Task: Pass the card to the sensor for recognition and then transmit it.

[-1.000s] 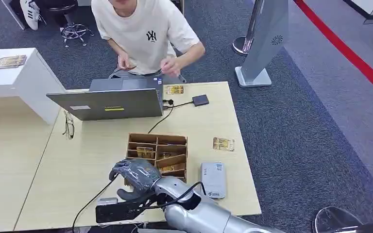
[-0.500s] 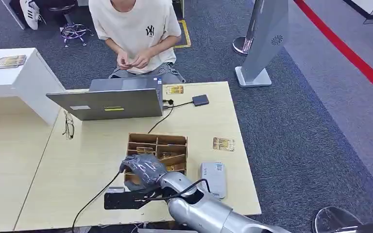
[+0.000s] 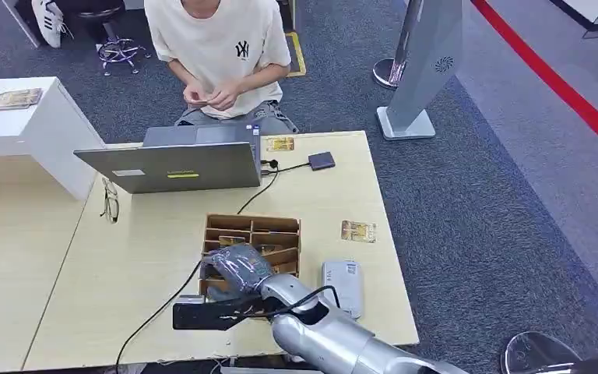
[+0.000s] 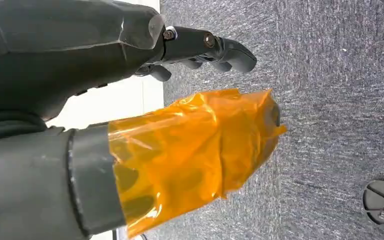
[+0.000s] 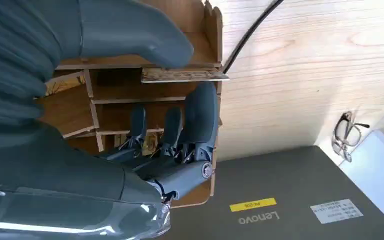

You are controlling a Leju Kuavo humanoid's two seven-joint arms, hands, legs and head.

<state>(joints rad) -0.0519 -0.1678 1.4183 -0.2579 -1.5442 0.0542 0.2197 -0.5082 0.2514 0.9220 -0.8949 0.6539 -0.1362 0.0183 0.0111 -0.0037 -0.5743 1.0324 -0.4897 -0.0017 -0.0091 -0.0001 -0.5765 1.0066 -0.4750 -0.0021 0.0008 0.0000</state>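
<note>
Right robot hand (image 3: 236,269) over near-left corner of wooden card box (image 3: 276,224) on desk (image 3: 117,273); fingers (image 5: 200,117) reach into a compartment beside a card (image 5: 182,75) standing on edge, long axis along the divider. Grasp cannot be told. Left robot hand (image 4: 200,47) hangs over carpet, holding nothing. Sensor (image 3: 341,287) at 3 o'clock of box. Another card (image 3: 358,231) at 2 o'clock.

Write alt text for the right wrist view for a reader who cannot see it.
The robot's right hand reaches into a wooden compartment box, its thumb and dark fingers on either side of a card standing on edge in one slot. Beyond the box lie a black cable, an open grey laptop and eyeglasses on the wooden table.
</note>
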